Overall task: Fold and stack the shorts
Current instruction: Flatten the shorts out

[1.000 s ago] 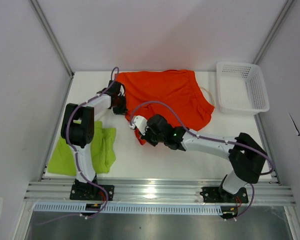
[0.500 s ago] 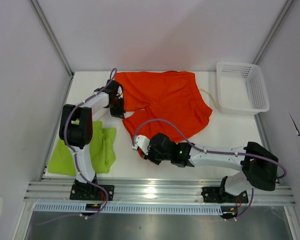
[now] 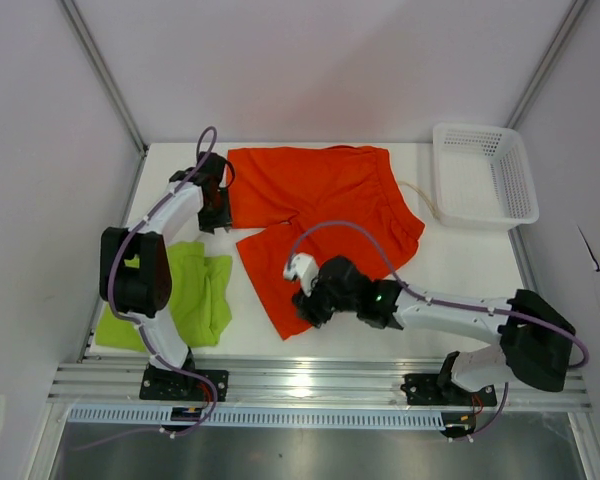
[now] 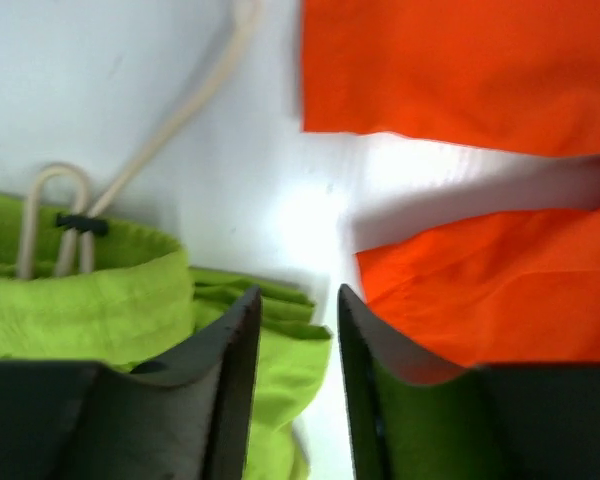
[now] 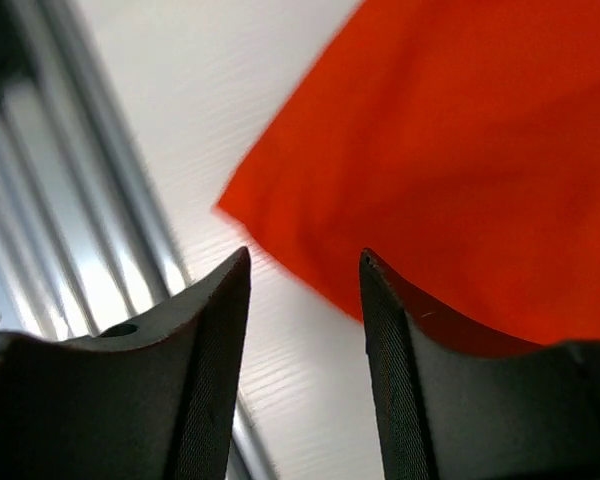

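lime green fabric shorts [image 3: 208, 292] lay lower left, partly hidden behind left arm [image 3: 138, 275], bright orange-red fabric shorts [image 3: 320, 195] spread at centre, right gripper [image 3: 305, 308] over their lower hem corner, jaws apart and empty, left gripper [image 3: 213, 208] also parted, just beside their upper-left edge

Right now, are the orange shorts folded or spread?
Spread: the orange shorts lie flat on the table, both legs apart and visible.

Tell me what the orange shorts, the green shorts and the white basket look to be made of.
Orange shorts: thin cloth, matte, possibly synthetic; it lies limp with soft folds.
Green shorts: similar light cloth, matte and creased, with a pale cord drawstring at the waistband.
White basket: rigid plastic by its look, slightly glossy, with moulded mesh walls.
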